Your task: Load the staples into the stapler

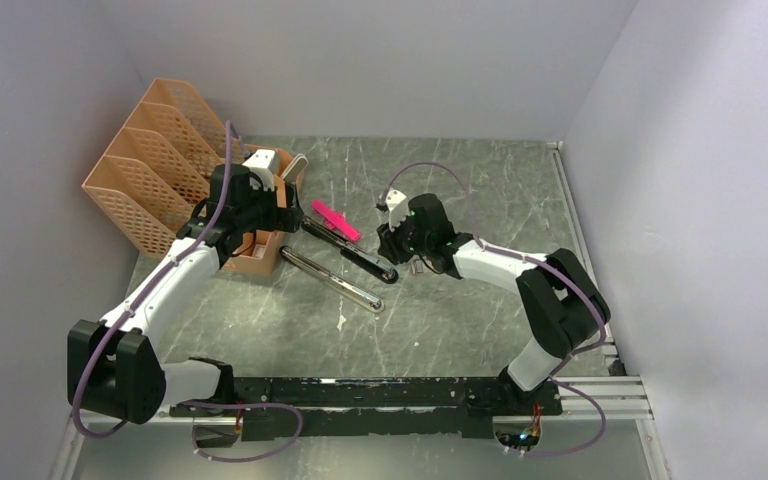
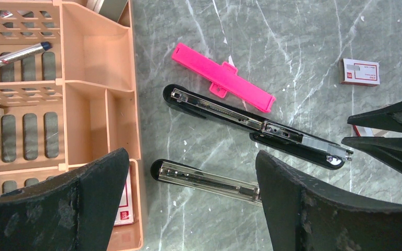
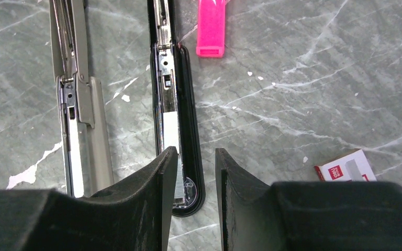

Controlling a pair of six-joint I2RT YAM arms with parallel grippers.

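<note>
Stapler (image 2: 225,112) lay swung open flat on the table (image 2: 293,42), mid-workspace, rail up, w/ pink plastic piece (image 2: 222,78) just beside it and a slim black-silver stick (image 2: 204,179) near its other side. A pale strip (image 3: 170,128) sat in the rail channel, prob the staples, but too small to be sure. Small white box w/ red print (image 3: 345,166) lay near the R arm, apart from the stapler.

R gripper (image 3: 196,151) hung over the stapler's rounded end, jaws only a narrow gap apart. Nothing seen between them in the wrist view.

L gripper (image 2: 191,154) was spread wide, empty, hovering above the stick next to the peach organizer (image 2: 136,120).

Progress est: opened, strip likely seated. Left to do: confirm it's fully in the channel, then close the top. Not closed yet.
</note>
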